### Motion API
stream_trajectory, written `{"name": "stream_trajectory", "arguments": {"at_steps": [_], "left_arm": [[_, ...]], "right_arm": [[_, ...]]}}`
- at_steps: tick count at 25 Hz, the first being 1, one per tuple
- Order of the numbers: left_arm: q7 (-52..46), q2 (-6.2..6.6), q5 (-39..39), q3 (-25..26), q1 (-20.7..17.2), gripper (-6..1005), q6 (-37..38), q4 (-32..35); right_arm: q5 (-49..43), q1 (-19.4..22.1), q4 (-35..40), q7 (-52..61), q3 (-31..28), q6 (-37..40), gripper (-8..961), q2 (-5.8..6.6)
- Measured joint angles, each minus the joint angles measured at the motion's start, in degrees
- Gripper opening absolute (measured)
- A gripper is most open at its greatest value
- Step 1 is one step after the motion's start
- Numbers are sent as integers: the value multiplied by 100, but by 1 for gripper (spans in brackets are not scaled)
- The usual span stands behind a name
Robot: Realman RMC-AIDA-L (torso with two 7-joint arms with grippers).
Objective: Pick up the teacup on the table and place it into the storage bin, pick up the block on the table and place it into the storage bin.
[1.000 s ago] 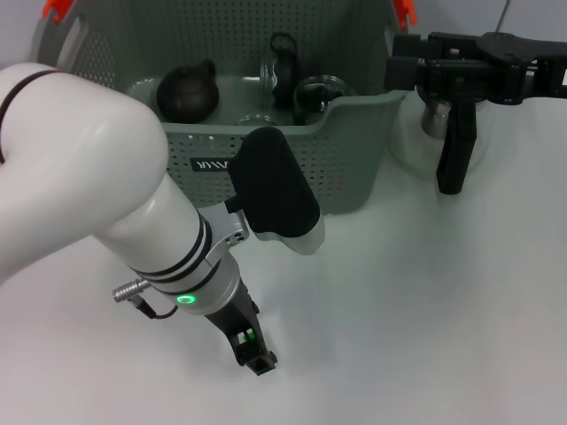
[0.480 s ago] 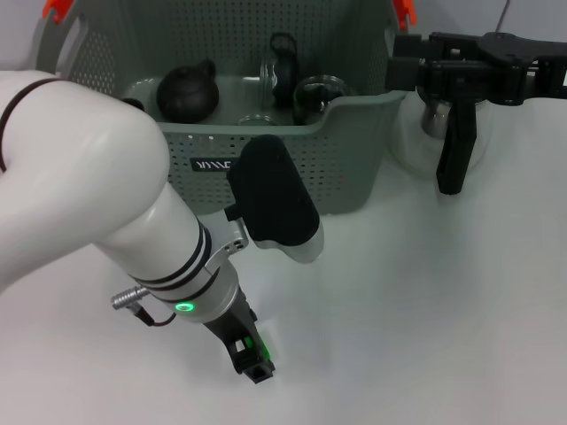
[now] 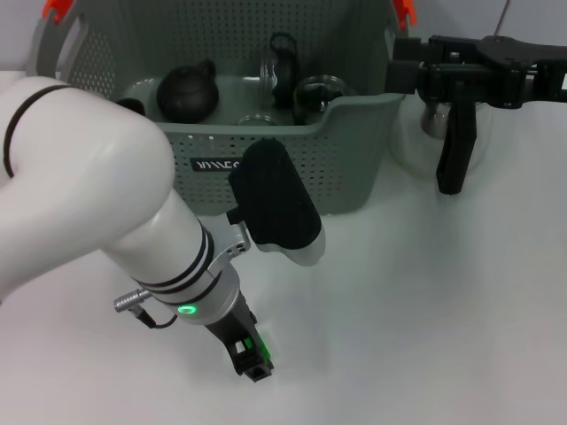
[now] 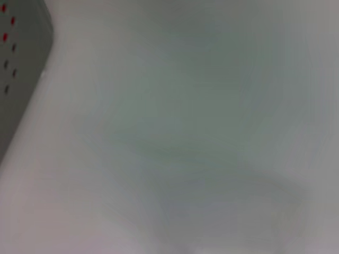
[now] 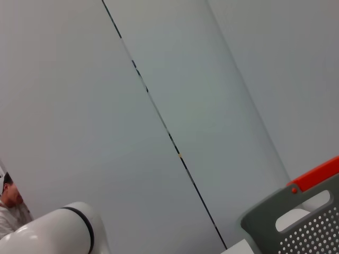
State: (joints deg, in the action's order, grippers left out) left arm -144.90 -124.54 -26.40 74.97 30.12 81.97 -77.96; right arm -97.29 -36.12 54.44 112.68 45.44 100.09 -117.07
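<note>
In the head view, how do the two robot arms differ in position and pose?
The left arm is white, bent low over the table in front of the storage bin, its left tool near the surface. The right arm shows black, held high beside the bin's right end, with its fingers pointing left. Neither visibly holds anything.

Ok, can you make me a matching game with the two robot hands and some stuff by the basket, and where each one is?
Things:
1. left gripper
2. right gripper
3. dark teapot
4. orange clip

Places:
A. on the rim of the storage bin
B. inside the storage bin
C. low over the table, in front of the bin
D. beside the bin's right end

Pairs: 1-C, 2-D, 3-B, 4-A
</note>
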Motion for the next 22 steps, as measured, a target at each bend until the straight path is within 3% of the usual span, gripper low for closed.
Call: {"name": "stream_trajectory", "arguments": {"at_steps": [11,16,18,22], "left_arm": [[-56,9,65,12,-9,473,58,-161],[-13,9,46,257,-43,405,371,-567],[70,14,23,636,-51,413,593,-873],[445,31,-125,2122,65,430,1034,-1354]], "right_arm": [[1,9,-4,-8,-18,8,947,0],[11,28,-4,-10,-18,11,947,0],[25,37,-4,-16,-18,11,946,0],[33,43,-4,-57,-17,86,946,4]]}}
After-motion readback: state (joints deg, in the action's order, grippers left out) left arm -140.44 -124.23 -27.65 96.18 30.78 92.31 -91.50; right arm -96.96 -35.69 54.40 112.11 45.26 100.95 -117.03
